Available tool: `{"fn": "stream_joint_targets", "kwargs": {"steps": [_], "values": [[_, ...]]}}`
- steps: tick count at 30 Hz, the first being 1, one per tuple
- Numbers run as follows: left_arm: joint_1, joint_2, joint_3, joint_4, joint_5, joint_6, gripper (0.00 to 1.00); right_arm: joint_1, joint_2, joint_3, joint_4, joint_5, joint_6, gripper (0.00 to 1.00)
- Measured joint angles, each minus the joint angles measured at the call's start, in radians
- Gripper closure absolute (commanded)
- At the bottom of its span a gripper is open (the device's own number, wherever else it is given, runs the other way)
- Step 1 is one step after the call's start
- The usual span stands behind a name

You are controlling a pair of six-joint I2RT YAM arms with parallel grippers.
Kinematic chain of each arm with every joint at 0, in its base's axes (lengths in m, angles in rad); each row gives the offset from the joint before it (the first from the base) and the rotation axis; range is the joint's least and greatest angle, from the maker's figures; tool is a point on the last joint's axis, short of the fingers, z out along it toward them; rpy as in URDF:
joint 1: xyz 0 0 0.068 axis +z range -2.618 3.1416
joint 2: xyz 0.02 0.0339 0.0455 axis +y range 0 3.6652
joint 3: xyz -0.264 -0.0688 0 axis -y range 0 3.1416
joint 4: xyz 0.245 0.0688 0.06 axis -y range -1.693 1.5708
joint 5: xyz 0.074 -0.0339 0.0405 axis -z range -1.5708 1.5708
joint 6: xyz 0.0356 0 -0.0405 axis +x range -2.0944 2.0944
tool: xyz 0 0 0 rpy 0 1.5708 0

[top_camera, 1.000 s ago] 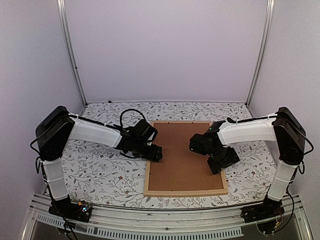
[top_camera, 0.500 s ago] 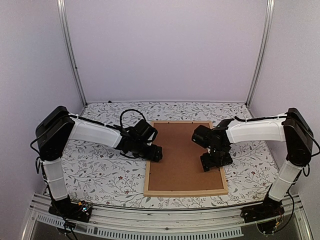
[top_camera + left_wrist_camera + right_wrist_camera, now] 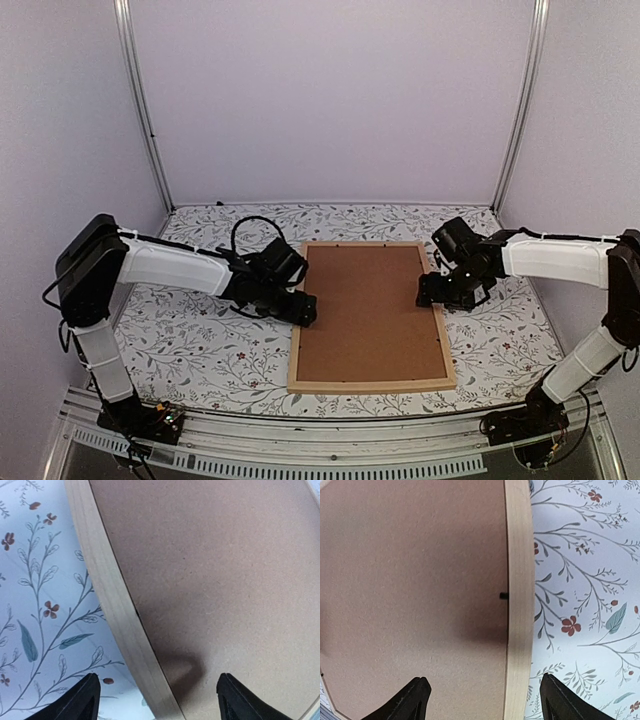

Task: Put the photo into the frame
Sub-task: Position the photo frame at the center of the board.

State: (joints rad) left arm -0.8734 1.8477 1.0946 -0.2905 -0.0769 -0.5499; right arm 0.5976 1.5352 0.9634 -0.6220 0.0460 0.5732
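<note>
- Status: frame [image 3: 370,384] lies flat and back side up at the middle of the floral table [image 3: 200,350], long axis running 12 to 6 o'clock in the top view.
- Brown backing board [image 3: 368,315] fills the opening from rail to rail. No gap shows along either long rail in the wrist views.
- Location of photo: not visible in any view. Judged to sit beneath the backing board, inside the frame; the pictures cannot confirm this.
- The left gripper [image 3: 300,310] hangs low over the frame's 9 o'clock rail. Jaws are wide, one finger over the tablecloth and the other over the board, so they straddle the wooden strip. Nothing is held.
- The right gripper [image 3: 432,292] hangs over the 3 o'clock rail, a little toward 12. Jaws are wide here too, straddling the strip the same way, and hold nothing.
- A small black tab [image 3: 504,596] sits at the inner edge of the 3 o'clock rail, touching the board's edge. Whether it is turned to lock the board cannot be told.
- Progress, as a judgement: late stage. Loading appears done, and the board is seated.
- Left to do, likely: press the board home at both rails, secure the tabs, and check that the print lies straight once the frame is face up.
</note>
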Motion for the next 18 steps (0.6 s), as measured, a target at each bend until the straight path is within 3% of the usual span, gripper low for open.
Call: {"fn": "stream_joint_targets", "kwargs": {"steps": [8,15,18], "values": [[0.051,-0.083,-0.001,-0.039,-0.029,0.024,0.17,-0.191,-0.020,-0.095,0.138,-0.159,-0.084,0.25],[0.146,-0.082,0.018,-0.072,-0.044,0.064,0.17,-0.277,0.053,-0.097,0.251,-0.285,-0.145,0.32],[0.176,-0.081,0.035,-0.077,-0.044,0.080,0.17,-0.297,0.081,-0.097,0.280,-0.316,-0.166,0.40]]}}
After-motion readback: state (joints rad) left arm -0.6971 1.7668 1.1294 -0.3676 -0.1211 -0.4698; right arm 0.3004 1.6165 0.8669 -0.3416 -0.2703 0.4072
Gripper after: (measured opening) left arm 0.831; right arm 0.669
